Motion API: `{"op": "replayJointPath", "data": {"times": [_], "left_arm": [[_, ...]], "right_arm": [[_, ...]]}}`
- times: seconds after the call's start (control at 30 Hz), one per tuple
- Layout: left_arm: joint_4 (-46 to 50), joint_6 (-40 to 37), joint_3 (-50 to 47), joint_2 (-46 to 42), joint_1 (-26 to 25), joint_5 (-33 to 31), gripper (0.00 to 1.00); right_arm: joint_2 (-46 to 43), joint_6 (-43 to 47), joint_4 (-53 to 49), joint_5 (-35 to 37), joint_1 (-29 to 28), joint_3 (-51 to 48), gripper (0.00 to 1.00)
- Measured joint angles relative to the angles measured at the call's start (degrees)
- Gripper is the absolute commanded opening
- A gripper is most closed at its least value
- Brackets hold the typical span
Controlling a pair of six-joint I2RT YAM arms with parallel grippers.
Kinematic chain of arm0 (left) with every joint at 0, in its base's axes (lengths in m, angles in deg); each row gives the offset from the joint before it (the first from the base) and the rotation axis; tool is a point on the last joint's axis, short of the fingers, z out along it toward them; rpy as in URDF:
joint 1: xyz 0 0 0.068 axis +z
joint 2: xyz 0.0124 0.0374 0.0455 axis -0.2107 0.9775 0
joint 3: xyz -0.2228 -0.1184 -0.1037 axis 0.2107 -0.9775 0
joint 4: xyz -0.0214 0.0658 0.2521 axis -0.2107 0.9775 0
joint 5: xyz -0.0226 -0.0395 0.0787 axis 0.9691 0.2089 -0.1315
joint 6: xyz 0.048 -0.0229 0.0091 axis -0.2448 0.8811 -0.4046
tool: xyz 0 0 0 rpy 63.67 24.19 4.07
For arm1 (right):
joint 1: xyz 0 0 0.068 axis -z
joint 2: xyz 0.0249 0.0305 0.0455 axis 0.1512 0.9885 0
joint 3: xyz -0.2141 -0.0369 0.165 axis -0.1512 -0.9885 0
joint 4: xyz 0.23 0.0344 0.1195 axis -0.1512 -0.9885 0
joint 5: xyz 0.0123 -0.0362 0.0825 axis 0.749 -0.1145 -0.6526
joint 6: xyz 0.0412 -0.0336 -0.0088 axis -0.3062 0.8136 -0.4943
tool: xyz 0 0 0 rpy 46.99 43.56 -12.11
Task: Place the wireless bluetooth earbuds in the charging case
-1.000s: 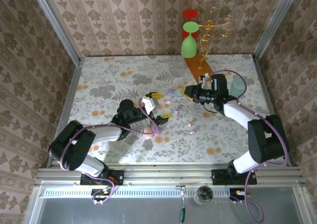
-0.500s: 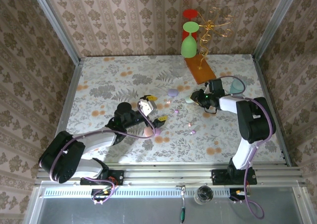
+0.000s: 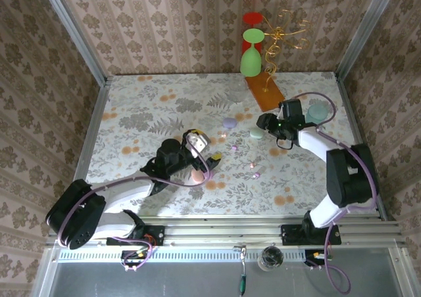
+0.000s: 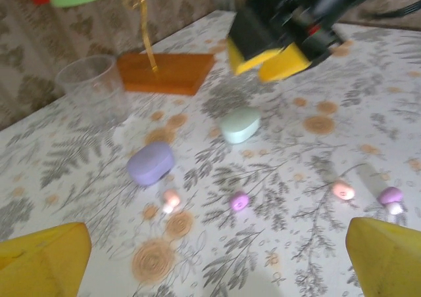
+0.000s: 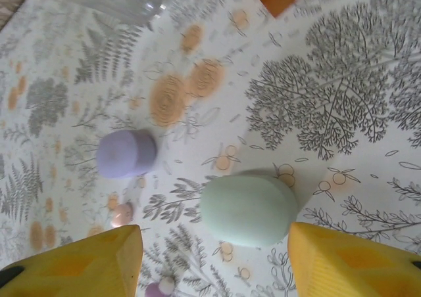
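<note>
Toward seven o'clock from the middle of the tabletop (image 3: 145, 106), the left gripper (image 3: 205, 146) hangs with its jaws spread wide and empty. A peach case (image 3: 197, 176) lies just at its six o'clock side, partly under a cable, so I cannot tell whether its lid is up.

Further right, the earbuds (image 3: 234, 148) lie loose on the floral cloth between the two arms, apart from one another and outside every case. A lilac case (image 3: 229, 123) sits at their twelve o'clock, with one earbud just beside it. At three o'clock from the lilac one lies a mint case (image 3: 256, 133), which looks closed.

The right gripper (image 3: 266, 123) stands over the mint case. In its wrist view the jaws are parted, one finger on either side of the pebble with a gap only on the left.

The likeliest slip comes from the mint case's smooth, rounded shell. An off-centre squeeze would probably skid it into the nearby earbuds and scatter them. The earbuds look glossy and tiny, so a pinch could shoot one out sideways. Nothing can be seated while the lid stays down.
</note>
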State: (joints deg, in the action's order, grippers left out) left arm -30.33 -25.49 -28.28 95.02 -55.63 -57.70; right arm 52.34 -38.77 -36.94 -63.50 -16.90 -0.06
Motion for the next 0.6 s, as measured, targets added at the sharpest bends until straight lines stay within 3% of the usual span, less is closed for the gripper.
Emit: {"op": "replayJointPath", "data": {"times": [0.13, 0.33, 0.6], "left_arm": [[5.2, 3.9, 0.3, -1.7, 0.0, -7.9, 1.00], [14.9, 13.1, 0.3, -6.3, 0.9, -17.4, 1.00], [20.9, 25.4, -5.1, -14.9, 12.3, -21.7, 1.00]], "right_arm": [[-3.7, 4.6, -2.7, 0.5, -3.0, 0.0, 0.67], [-4.2, 10.0, -10.9, 2.7, -13.2, 1.1, 0.73], [0.0, 9.6, -17.6, 8.4, -28.4, 8.1, 0.79]]}}
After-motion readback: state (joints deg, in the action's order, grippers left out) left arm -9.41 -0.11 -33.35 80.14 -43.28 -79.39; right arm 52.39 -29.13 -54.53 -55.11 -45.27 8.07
